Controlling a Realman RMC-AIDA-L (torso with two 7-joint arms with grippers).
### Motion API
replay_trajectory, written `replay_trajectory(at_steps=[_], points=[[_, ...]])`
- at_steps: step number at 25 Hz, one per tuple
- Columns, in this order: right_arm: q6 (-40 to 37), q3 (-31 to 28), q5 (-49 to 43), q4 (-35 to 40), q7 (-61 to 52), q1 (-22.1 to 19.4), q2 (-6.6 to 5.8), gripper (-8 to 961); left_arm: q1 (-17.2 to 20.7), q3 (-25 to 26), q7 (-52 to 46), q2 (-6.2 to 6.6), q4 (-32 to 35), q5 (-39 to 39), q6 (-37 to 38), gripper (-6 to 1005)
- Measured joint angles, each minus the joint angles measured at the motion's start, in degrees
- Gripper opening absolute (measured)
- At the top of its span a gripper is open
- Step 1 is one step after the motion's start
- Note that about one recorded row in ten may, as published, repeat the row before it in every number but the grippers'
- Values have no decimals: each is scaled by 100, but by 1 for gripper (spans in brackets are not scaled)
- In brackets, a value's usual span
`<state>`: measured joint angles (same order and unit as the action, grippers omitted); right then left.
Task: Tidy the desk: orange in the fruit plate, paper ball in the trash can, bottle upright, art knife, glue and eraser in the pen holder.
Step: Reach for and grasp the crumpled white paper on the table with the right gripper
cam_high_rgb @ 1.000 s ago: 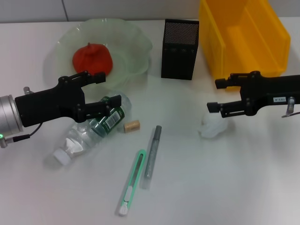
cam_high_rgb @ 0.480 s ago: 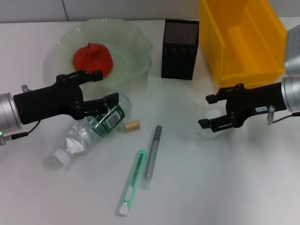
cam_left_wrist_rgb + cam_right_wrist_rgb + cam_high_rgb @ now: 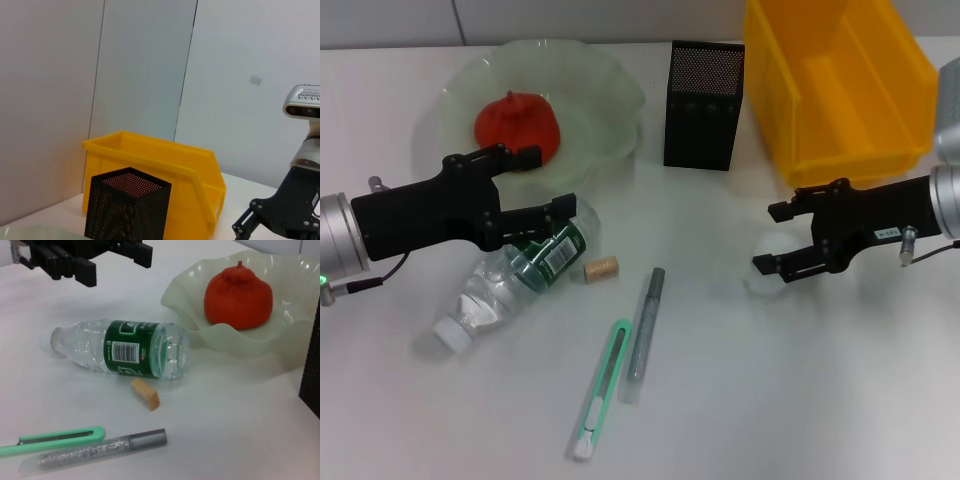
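One barcoded green label — bottle [image 3: 516,274] lying under spread left gripper [image 3: 548,180]; right gripper [image 3: 772,240] spread.

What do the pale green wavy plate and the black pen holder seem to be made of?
The pale green wavy plate looks like frosted glass or plastic: translucent, glossy scalloped rim. The black pen holder looks like perforated metal mesh: fine holes, matte finish.

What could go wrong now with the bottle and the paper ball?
The bottle lies on its side, round and smooth, so it might roll away from the left gripper toward the eraser. The right gripper has open jaws over the paper ball, which is mostly hidden; a poor grip might let it drop before reaching the yellow bin.
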<state>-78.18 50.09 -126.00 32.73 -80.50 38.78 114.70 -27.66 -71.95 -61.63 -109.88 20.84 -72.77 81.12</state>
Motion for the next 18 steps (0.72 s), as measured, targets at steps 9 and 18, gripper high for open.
replay_trajectory(at_steps=[9,18], points=[[-87,-2,-48,189,-109,-162,0,819,-14,-4,-51,6,-1,0,0,823],[-51,51,-57,179,-115,-239,21,818,-20,-4,-69,5,-1,0,-8,820]])
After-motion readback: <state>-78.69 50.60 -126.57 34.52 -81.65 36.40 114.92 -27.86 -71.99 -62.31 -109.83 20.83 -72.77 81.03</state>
